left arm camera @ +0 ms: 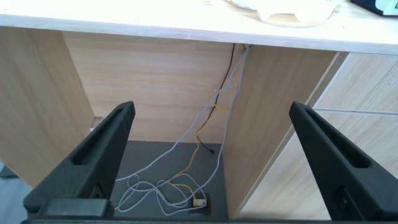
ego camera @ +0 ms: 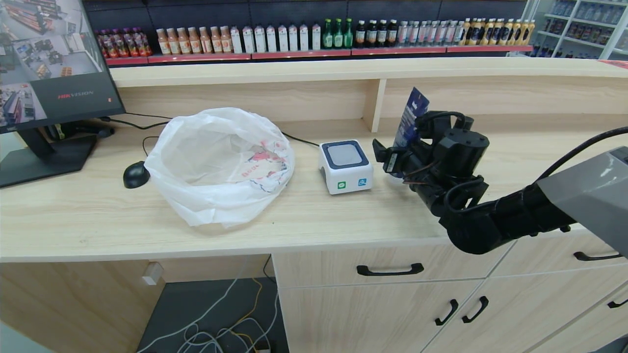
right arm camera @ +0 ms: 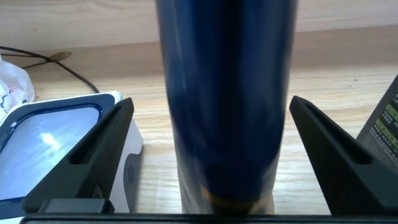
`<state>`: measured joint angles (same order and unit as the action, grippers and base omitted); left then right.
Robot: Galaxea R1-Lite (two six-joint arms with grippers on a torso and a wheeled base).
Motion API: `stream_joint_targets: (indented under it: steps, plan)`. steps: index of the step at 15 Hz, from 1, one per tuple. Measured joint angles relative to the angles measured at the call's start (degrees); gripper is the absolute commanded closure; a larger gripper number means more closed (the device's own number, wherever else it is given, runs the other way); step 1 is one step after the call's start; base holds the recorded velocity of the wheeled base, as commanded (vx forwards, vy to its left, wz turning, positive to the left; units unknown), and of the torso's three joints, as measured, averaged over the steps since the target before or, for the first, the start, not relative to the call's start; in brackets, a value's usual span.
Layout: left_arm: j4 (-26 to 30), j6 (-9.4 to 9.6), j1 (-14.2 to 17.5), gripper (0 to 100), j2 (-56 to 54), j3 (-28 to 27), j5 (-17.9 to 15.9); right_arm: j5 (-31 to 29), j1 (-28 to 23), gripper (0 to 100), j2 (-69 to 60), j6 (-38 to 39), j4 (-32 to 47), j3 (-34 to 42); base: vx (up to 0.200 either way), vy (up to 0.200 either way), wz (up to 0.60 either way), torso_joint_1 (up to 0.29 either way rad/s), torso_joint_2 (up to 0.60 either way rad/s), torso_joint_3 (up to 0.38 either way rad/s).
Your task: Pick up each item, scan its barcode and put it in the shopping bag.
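Observation:
A dark blue tube [ego camera: 411,117] stands upright on the wooden counter [ego camera: 314,215], to the right of the white barcode scanner [ego camera: 345,166]. My right gripper [ego camera: 395,159] is open around the tube's lower part. In the right wrist view the tube [right arm camera: 225,99] rises between the two spread fingers [right arm camera: 93,155] with a gap on each side, and the scanner [right arm camera: 56,143] lies beside it. The white plastic shopping bag [ego camera: 221,162] sits open left of the scanner. My left gripper [left arm camera: 211,162] is open and empty, low in front of the counter and facing the gap beneath it.
A monitor [ego camera: 49,59] and black mouse [ego camera: 135,175] stand at the counter's left. A raised wooden shelf [ego camera: 343,73] runs behind. A dark package [right arm camera: 388,124] with green print is beside the tube. Loose cables [left arm camera: 186,180] lie under the counter, with drawers [ego camera: 392,274] to the right.

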<state>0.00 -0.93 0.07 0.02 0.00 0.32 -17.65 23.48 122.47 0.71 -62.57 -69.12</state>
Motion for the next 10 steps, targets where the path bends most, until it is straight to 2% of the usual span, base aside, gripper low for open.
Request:
stream_joint_targets:
  steps: [10]
  plan:
    - [0.0, -0.02, 0.0, 0, 0.0, 0.0, 0.0, 0.1, -0.4, 100, 0.4, -0.1, 0.1, -1.1, 0.000, 0.000, 0.00, 0.000, 0.00, 0.000]
